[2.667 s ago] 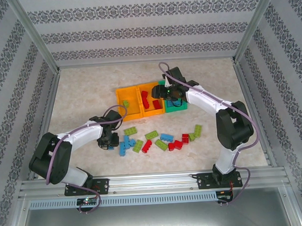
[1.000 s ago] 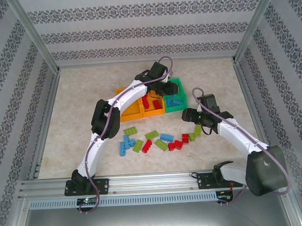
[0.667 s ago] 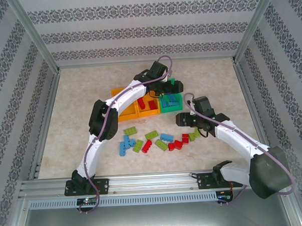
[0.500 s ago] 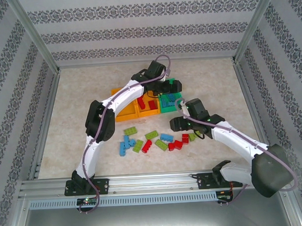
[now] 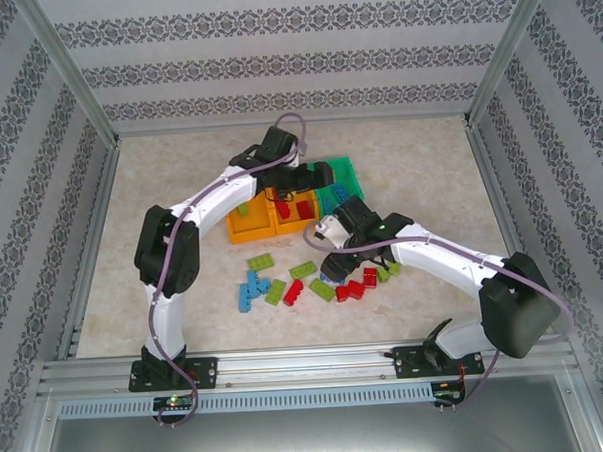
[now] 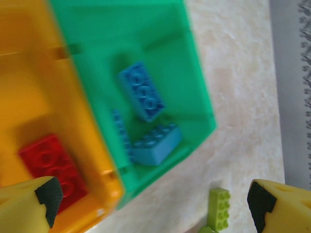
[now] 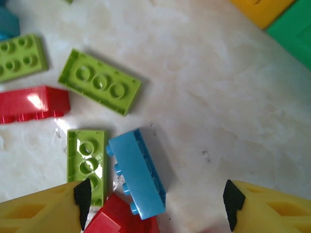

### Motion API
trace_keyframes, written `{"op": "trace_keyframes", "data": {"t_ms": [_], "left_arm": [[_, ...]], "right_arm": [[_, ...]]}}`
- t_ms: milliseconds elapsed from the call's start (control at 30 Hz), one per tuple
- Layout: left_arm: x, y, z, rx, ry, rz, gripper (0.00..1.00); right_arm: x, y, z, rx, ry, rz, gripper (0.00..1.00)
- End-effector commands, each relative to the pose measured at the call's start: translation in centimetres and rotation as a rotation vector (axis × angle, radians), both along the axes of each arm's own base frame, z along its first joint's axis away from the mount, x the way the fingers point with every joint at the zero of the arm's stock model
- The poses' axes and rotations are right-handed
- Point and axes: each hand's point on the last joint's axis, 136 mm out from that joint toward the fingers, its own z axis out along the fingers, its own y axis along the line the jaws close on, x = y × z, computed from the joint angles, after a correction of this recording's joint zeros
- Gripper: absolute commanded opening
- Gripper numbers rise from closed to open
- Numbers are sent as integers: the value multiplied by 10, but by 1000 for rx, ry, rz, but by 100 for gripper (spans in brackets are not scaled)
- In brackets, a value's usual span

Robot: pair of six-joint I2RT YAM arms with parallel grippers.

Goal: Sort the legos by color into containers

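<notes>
Left gripper spread wide, empty, above green bin at frame centre; 3 blue legos inside. Red lego in orange bin, lower left. Right gripper jaws apart; blue brick flat on table between them.

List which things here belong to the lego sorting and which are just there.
Of the job: green bin, blue bricks in it; orange bins, red brick inside; loose blue brick, lime bricks, red bricks; left gripper, right gripper, both open.
Just there: marbled tabletop, patterned walls, aluminium frame.
</notes>
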Motion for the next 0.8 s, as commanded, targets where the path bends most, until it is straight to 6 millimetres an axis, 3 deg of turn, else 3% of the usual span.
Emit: {"op": "trace_keyframes", "data": {"t_ms": [0, 167, 333, 767], "left_arm": [[7, 22, 25, -35, -62, 65, 100], [-4, 56, 29, -8, -76, 116, 100], [-13, 83, 25, 5, -73, 167, 100], [-33, 107, 10, 26, -40, 204, 99]], "right_arm": [[-14, 4, -8, -55, 35, 115, 74], [-27, 11, -27, -115, 85, 186, 73], [-23, 11, -39, -162, 100, 184, 70], [-15, 7, -53, -215, 103, 194, 50]]}}
